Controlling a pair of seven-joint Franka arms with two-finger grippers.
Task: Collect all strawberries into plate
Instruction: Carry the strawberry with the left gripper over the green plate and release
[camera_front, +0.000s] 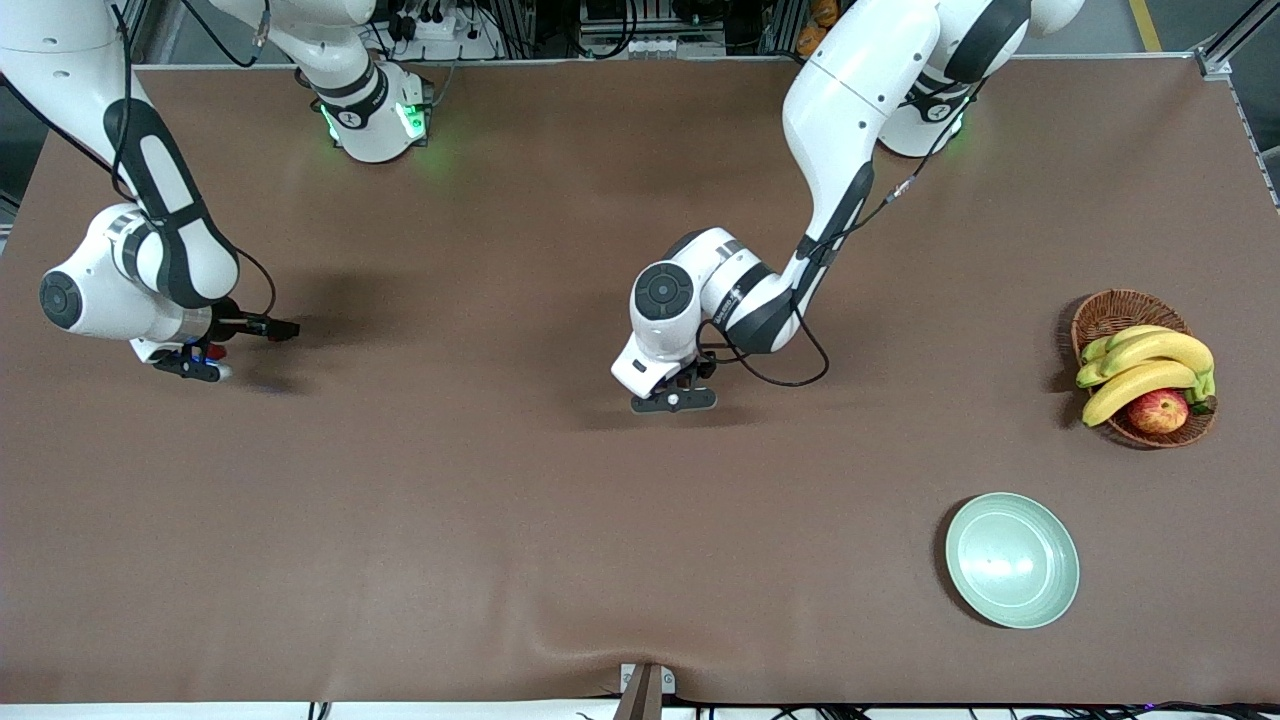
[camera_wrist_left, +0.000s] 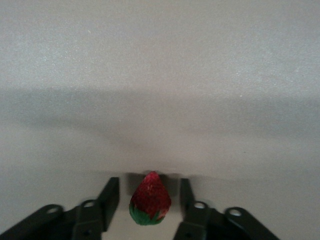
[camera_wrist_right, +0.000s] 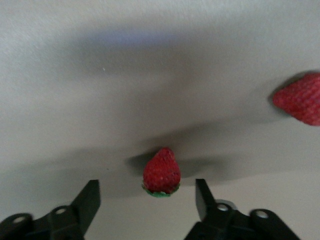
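My left gripper (camera_front: 672, 398) is low over the middle of the table and open. In the left wrist view a strawberry (camera_wrist_left: 150, 199) with a green cap lies on the cloth between the fingers of the left gripper (camera_wrist_left: 149, 187), with a gap on each side. My right gripper (camera_front: 190, 368) is low over the right arm's end of the table and open. In the right wrist view the right gripper (camera_wrist_right: 146, 188) brackets a second strawberry (camera_wrist_right: 161, 172), untouched, and a third strawberry (camera_wrist_right: 300, 97) lies farther off. The mint-green plate (camera_front: 1012, 560) is empty, toward the left arm's end.
A wicker basket (camera_front: 1110, 312) with bananas (camera_front: 1145, 365) and an apple (camera_front: 1158, 410) stands farther from the front camera than the plate. A brown cloth covers the table. In the front view the arms' hands hide the strawberries, except for some red at the right gripper's fingers.
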